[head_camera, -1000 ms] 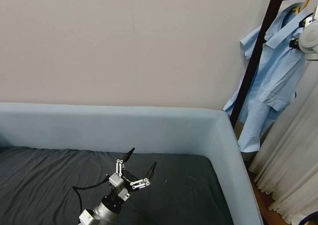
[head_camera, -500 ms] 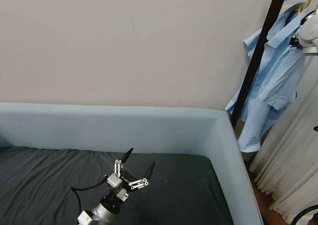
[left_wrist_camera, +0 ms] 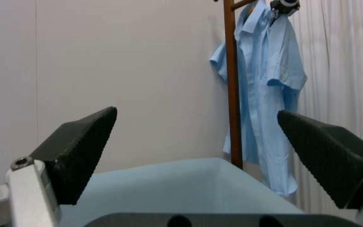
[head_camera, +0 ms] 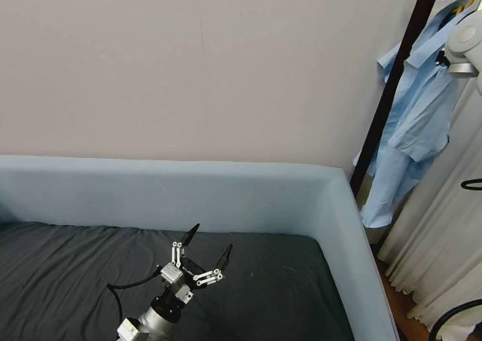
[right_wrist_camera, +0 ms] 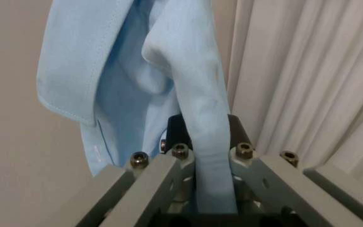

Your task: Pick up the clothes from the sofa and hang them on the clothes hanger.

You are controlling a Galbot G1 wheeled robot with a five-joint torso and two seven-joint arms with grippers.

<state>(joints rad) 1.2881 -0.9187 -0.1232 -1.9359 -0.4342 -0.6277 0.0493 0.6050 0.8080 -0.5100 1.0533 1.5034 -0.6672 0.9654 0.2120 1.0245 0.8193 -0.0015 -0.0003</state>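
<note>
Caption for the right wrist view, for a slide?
Right claw shut on light blue shirt, cream curtain behind.

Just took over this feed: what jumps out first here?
The light blue shirt hanging at the dark wooden rack at the upper right, with the right gripper clamped on a fold of it. Lower down, the left gripper hangs open over the dark sofa seat.

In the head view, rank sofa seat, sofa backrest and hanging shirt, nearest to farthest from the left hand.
1. Dark grey sofa seat, directly beneath the left hand.
2. Pale blue padded sofa backrest, just behind.
3. Light blue short-sleeved shirt, hanging far right.
</note>
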